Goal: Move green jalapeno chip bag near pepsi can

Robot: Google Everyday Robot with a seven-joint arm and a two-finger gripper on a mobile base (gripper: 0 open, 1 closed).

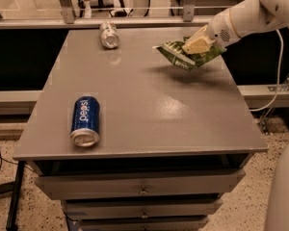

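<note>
Gripper (196,46), cream-coloured and two-fingered, clamps the crinkly foil green jalapeno chip bag (176,53) and holds it clear of the grey metal table (183,114) at our 2 o'clock, its shadow beneath. We judge the pickup done and the carry left. The dark blue pepsi can (85,121) lies on its side well apart at 8 o'clock, with a silver-grey can (109,34) at 11.
</note>
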